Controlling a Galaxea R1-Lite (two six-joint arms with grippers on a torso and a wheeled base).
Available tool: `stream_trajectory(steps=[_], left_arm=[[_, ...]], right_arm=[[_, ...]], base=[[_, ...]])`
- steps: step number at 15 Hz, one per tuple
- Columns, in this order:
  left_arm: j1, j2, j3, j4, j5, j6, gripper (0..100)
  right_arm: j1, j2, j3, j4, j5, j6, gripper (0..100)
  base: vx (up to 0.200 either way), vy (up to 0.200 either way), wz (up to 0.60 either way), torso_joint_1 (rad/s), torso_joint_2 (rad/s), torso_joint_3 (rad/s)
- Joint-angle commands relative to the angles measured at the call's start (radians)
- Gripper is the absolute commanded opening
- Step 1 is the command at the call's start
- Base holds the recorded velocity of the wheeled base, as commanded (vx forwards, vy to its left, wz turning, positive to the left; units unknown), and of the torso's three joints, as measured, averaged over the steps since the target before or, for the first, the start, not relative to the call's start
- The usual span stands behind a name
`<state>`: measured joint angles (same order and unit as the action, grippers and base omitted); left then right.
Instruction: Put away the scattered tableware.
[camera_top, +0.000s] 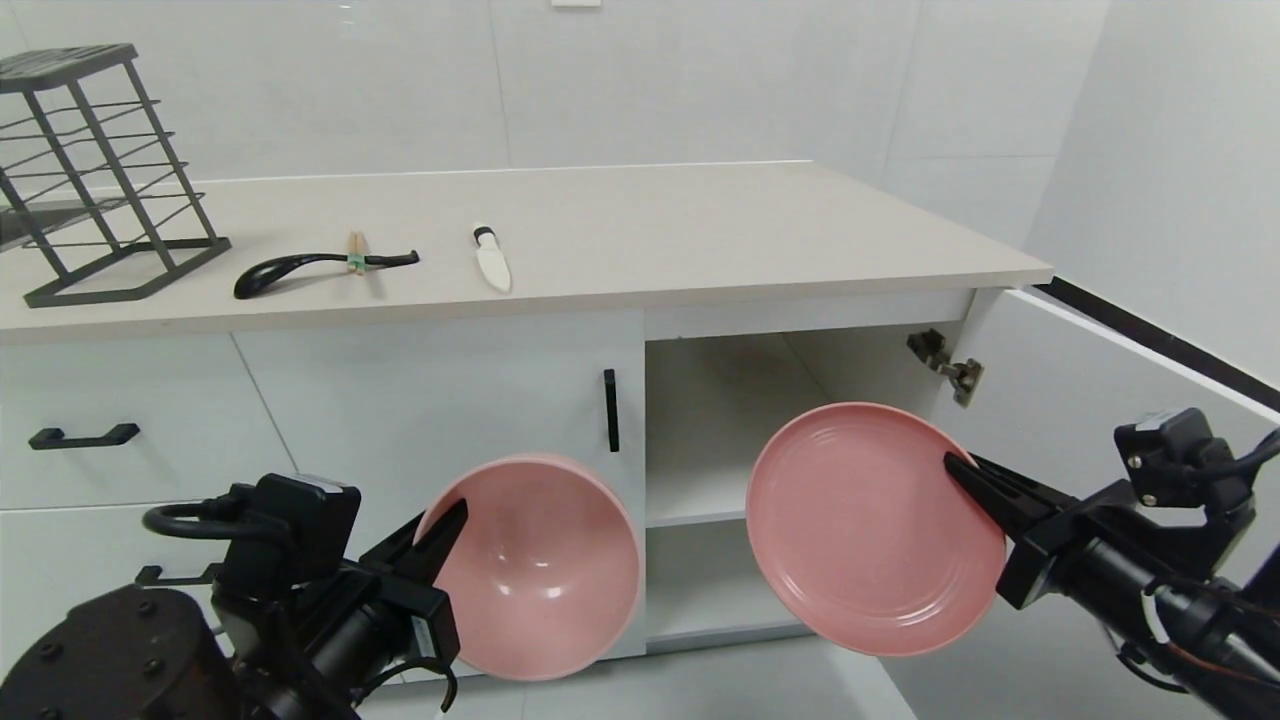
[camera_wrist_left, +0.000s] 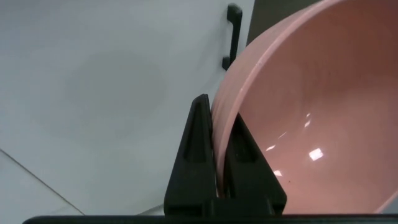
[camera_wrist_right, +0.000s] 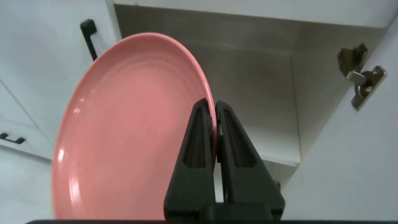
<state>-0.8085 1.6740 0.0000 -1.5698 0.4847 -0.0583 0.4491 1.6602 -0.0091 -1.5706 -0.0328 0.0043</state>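
Left gripper (camera_top: 452, 515) clamping pink bowl (camera_top: 545, 570), right gripper (camera_top: 952, 462) clamping pink plate (camera_top: 860, 530), both seemingly on edge

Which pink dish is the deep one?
The bowl in the left gripper: it has high curved walls. The plate in the right gripper is flat, with only a low rim.

Black wire rack (camera_top: 60, 68) stands on countertop (camera_top: 650, 220).
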Motion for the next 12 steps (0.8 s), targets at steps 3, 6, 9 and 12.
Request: stream_trajectory(steps=[3, 6, 9, 12], left_arm=[[0.000, 0.003, 0.000, -0.001, 0.000, 0.000, 0], [0.000, 0.004, 0.000, -0.001, 0.000, -0.002, 0], [0.000, 0.012, 0.000, -0.001, 0.000, -0.002, 0], [0.000, 0.019, 0.000, -0.001, 0.000, -0.003, 0]], right_arm=[[0.000, 0.003, 0.000, 0.000, 0.001, 0.000, 0], [0.000, 0.007, 0.000, 0.000, 0.001, 0.000, 0], [0.000, 0.015, 0.000, 0.000, 0.001, 0.003, 0], [0.000, 0.033, 0.001, 0.000, 0.001, 0.005, 0]], base=[[0.000, 0.000, 0.00, -0.082, 0.27, 0.100], [0.000, 0.000, 0.00, -0.009, 0.15, 0.033], [0.000, 0.000, 0.00, -0.001, 0.01, 0.017], [0.000, 0.000, 0.00, 0.000, 0.00, 0.000]])
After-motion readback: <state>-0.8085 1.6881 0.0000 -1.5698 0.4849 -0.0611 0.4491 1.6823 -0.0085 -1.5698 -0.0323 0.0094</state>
